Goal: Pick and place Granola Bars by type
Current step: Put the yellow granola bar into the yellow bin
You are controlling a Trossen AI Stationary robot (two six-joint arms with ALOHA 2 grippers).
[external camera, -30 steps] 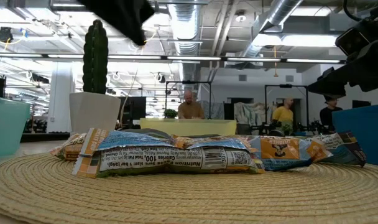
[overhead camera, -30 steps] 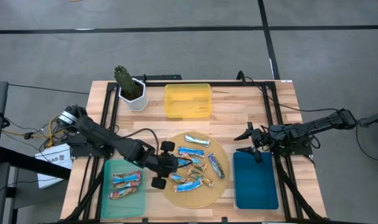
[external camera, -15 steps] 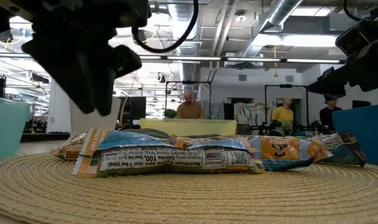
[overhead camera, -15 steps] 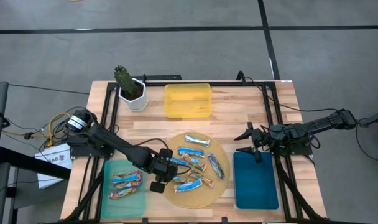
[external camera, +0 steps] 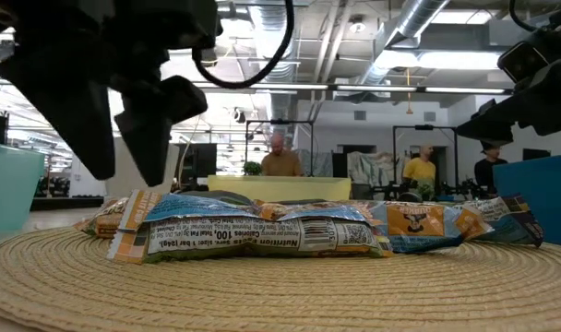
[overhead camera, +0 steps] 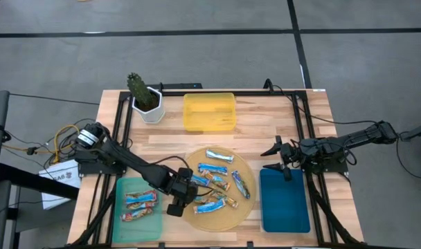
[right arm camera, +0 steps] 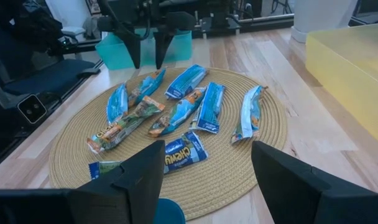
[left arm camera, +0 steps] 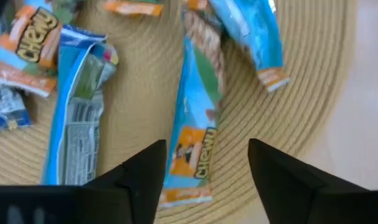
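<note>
A: Where is your left gripper (overhead camera: 185, 194)?

B: Over the left part of the round woven mat (overhead camera: 243, 208). Its fingers are spread apart, one on each side of a blue Chewy bar (left arm camera: 195, 140) lying flat on the weave, with nothing pinched between them.

A: And the Granola Bars (overhead camera: 217, 182)?

B: Most lie scattered on your mat, some overlapping. Three more bars (overhead camera: 140, 205) rest in the teal tray (overhead camera: 122, 187), left of the mat.

A: Right side?

B: Your right gripper (overhead camera: 278, 158) hangs just above the blue tray (overhead camera: 285, 206), fingers wide apart, empty. The yellow tray (overhead camera: 209, 112) and the potted cactus (overhead camera: 142, 94) stand at the far edge.
</note>
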